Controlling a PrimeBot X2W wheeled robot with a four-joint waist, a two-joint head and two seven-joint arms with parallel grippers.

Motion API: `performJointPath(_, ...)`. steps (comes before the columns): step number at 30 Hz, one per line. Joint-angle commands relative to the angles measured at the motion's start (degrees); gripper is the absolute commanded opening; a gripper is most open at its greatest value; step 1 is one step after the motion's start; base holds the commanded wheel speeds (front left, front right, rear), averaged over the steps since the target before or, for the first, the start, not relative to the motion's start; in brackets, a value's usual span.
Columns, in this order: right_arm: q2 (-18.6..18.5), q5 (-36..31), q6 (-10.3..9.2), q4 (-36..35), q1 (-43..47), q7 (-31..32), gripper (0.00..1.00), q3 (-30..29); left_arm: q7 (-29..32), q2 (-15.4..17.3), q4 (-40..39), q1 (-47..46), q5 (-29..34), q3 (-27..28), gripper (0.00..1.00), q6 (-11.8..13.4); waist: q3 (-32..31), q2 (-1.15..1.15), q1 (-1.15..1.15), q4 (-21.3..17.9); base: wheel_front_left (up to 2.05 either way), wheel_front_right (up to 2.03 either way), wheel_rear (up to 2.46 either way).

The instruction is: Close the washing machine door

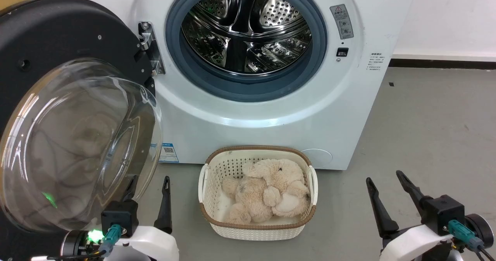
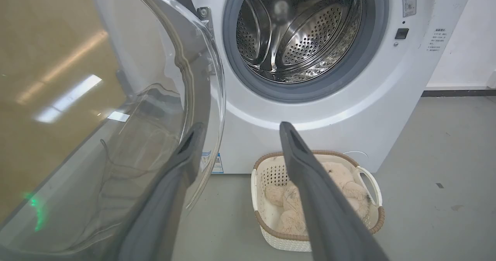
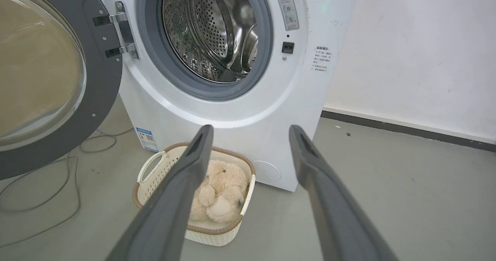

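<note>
Washing machine (image 1: 271, 109) is standing with its drum exposed. Washing machine door (image 1: 58, 32), black-rimmed with a bulging glass bowl, is hanging wide open on the machine's hinge side; probably rigid and free-swinging, it is best pushed at the rim. Left gripper (image 1: 149, 183) and right gripper (image 1: 383, 177) are waiting, fingers spread and empty, before the machine

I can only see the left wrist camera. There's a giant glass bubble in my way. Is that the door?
Observer: Yes, that's the washing machine door. The head view shows a wide black rim around the glass, and it stands wide open.
Operator: Where's my other hand?
Observer: The right gripper is open, at the head view's lower right, right of the basket.
Operator: Is anything under the door?
Observer: The right wrist view shows cables lying on the floor beneath it.
</note>
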Motion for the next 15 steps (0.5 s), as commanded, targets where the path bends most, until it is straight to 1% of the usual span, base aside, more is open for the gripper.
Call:
performJointPath(1, 0.0, 0.5, 0.0, -0.2, 0.4, -0.6, 1.0, -0.1, -0.6, 0.0, 0.2, 0.1, -0.4, -0.2, 1.0, 0.4, 0.0, 0.0, 0.0, 0.1, 0.0, 0.0, 0.0)
performJointPath(15, 0.1, 1.6, 0.01, -0.5, 1.1, -2.3, 1.0, 0.2, -2.3, 0.0, 0.5, 0.3, -1.3, -0.8, 1.0, 1.1, -0.2, 0.0, 0.0, 2.4, 0.0, 0.0, 0.0)
